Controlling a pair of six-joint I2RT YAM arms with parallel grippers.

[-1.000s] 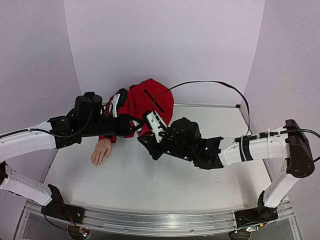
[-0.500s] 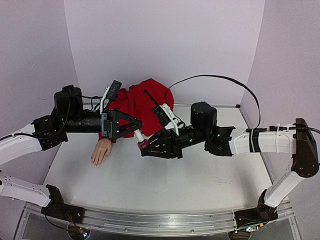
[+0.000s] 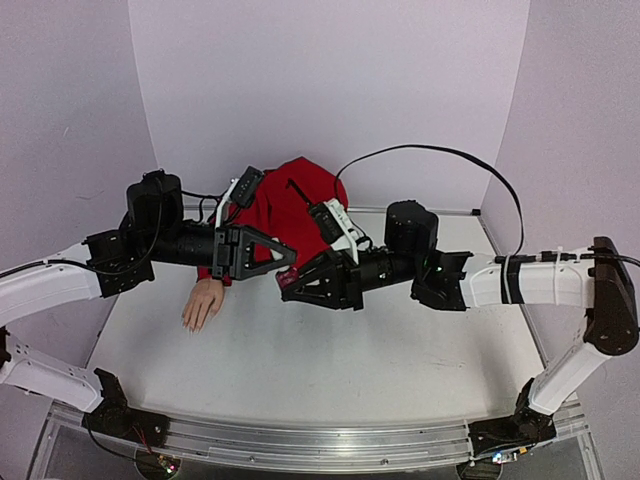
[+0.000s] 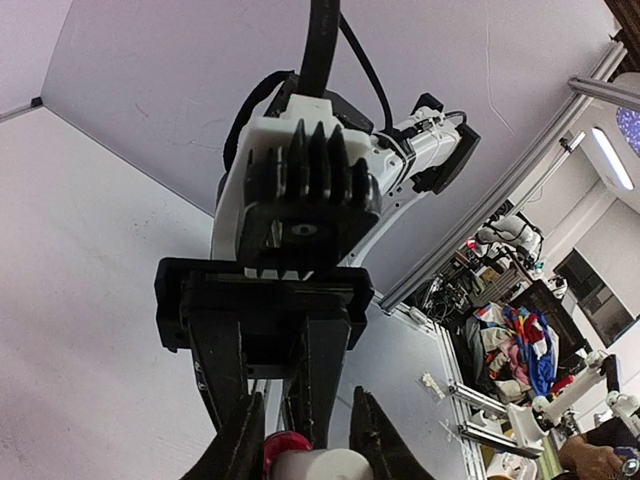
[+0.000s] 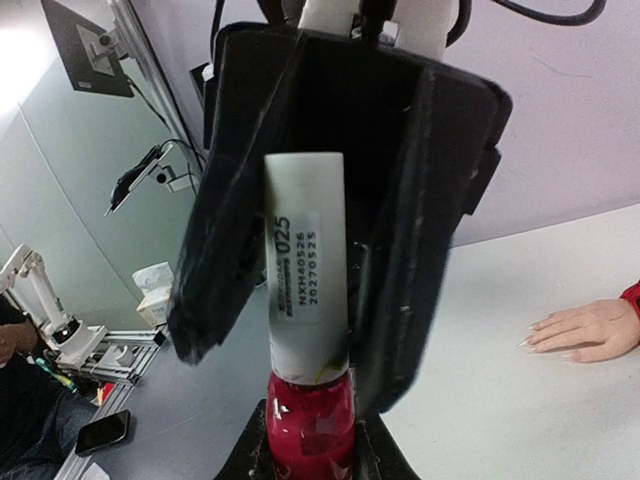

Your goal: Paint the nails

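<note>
The beige mannequin hand lies palm down on the table, its red sleeve behind it. It also shows in the right wrist view, where its nails look pale. My right gripper is shut on the pink-red polish bottle and holds it in the air to the right of the hand. My left gripper meets it from the left. Its fingers are still open around the bottle's white cap.
Both arms reach across the middle of the white table. A black cable loops over the right arm. Lilac walls close the back and sides. A metal rail runs along the near edge.
My left gripper has swung right and down onto the bottle's cap. My right gripper has lifted the bottle slightly to meet it. The mannequin hand has not moved.
</note>
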